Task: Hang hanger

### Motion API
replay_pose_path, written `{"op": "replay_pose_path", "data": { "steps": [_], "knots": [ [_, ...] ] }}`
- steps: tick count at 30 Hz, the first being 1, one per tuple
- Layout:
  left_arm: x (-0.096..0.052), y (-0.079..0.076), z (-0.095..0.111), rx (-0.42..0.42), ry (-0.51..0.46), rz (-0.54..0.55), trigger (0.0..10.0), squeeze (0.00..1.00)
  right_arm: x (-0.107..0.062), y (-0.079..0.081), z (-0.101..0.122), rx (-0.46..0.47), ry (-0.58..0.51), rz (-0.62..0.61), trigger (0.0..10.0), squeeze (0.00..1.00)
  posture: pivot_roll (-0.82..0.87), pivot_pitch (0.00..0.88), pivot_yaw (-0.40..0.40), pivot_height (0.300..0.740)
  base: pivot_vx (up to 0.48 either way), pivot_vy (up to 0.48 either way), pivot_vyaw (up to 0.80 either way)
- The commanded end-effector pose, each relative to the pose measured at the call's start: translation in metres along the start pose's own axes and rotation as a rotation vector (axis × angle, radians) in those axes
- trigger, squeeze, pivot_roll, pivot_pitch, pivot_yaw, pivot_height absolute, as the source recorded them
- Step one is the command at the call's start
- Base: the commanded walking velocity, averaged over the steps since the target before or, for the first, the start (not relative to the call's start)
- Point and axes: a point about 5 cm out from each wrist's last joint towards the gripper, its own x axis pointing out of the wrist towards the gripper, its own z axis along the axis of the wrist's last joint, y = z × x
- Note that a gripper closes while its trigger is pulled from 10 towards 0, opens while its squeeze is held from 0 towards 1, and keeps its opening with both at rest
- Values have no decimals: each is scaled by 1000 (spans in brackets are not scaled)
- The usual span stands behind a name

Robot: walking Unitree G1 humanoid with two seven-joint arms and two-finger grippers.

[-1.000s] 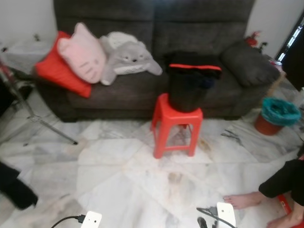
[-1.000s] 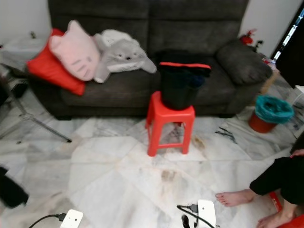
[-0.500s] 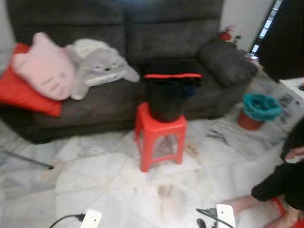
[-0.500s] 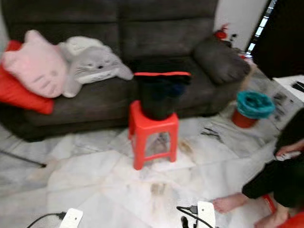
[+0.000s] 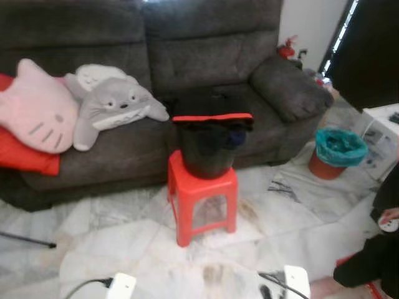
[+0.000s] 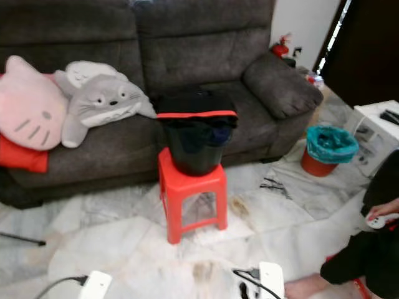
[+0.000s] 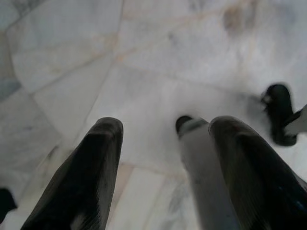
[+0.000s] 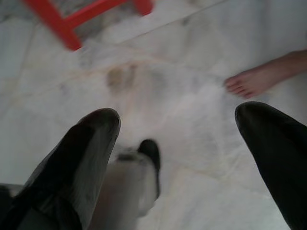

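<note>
A black basket (image 5: 211, 146) stands on a red plastic stool (image 5: 202, 193) in front of a dark grey sofa (image 5: 206, 50). Dark clothes lie heaped in the basket. Both arms hang low, their white wrist parts at the bottom edge of the head views. In the left wrist view my left gripper (image 7: 165, 127) is open over the marble floor, nothing between its fingers. In the right wrist view my right gripper (image 8: 177, 115) is open wide above the floor, with a red stool leg (image 8: 62, 26) beyond it.
A pink cat cushion (image 5: 34, 115) and a grey plush (image 5: 112, 106) lie on the sofa. An orange bin with a teal liner (image 5: 340, 149) and a white table (image 6: 380, 124) stand to the right. A person (image 6: 374, 249) sits at the right; a bare foot (image 8: 261, 76) rests on the floor.
The camera has turned right and come nearer the sofa, so the stool and basket now sit near the centre. The stool, basket and cushions themselves have not moved.
</note>
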Motion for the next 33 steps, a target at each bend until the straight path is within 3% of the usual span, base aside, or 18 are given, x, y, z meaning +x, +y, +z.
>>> {"op": "replay_pose_path", "data": {
  "steps": [1,8,33],
  "knots": [
    [-3,14,-8,9,28,31,10000,0,2,11,7,1,-25,24,10000,0,-81,0,-21,740,356,0,0],
    [-3,14,-9,-1,30,31,10000,0,2,9,9,-16,-45,9,10000,0,-83,0,-23,740,353,0,132],
    [-3,14,-9,-6,27,30,10000,0,2,9,9,-12,-45,12,10000,0,-83,0,-23,740,349,0,800]
  ]
}}
